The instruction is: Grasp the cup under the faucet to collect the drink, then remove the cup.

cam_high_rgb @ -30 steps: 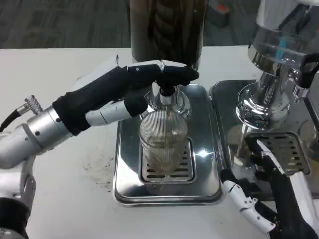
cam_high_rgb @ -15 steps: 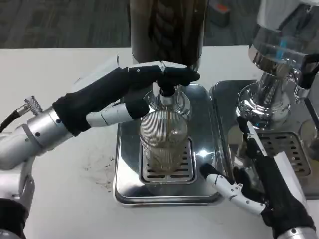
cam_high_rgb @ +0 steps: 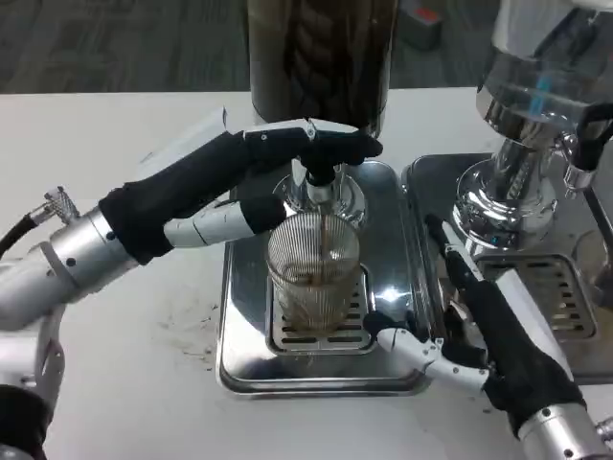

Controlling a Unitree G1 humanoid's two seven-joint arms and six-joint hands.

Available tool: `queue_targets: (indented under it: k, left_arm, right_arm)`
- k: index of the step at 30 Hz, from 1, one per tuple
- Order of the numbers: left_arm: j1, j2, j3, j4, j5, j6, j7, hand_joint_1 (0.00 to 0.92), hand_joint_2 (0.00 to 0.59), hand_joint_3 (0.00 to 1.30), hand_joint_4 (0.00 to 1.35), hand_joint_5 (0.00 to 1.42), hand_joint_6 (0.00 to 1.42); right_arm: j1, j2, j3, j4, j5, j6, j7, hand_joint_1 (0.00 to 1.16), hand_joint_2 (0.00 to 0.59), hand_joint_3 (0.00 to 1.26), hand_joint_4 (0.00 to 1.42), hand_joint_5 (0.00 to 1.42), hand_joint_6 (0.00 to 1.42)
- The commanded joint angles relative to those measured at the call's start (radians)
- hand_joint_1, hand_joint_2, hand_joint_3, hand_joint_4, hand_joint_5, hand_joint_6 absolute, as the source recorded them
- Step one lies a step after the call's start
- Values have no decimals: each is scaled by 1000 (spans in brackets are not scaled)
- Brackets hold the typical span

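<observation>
A white table (cam_high_rgb: pixel 115 125) is spreading across the view, carrying faint dark specks near its front. Beyond the table's far edge, dark grey carpet (cam_high_rgb: pixel 124 43) is covering the floor, and a small grey-and-orange object (cam_high_rgb: pixel 421 24) is lying on it.

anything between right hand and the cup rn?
Head view: nothing stands between them. The right hand is open beside the cup, apart from it; only bare steel of the drip tray and its grate edge lies in the gap.

- My left hand (cam_high_rgb: pixel 287 158) presses the faucet (cam_high_rgb: pixel 319 182) lever; brown drink streams into the ribbed cup (cam_high_rgb: pixel 314 273) on the drip tray (cam_high_rgb: pixel 402 287).
- My right hand (cam_high_rgb: pixel 479 331) hovers open beside the cup, not touching.
</observation>
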Motion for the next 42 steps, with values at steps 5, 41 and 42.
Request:
queue_targets:
  k: [5,41,42]
  left_arm:
    - [29,21,-38,-10,62,-27,-14,0,87,304,218,239,235]
    - [73,63,-77,-81,86,-51,53,0,88,304,228,239,247]
    - [73,64,-78,-81,86,-50,54,0,88,304,228,239,248]
  right_arm:
    - [-42,-3,-3,43,3,17,4,651,200,0,0,0,0]
    - [-163,6,12,132,17,28,21,617,207,0,0,0,0]
    - [-165,6,13,134,17,28,21,617,207,0,0,0,0]
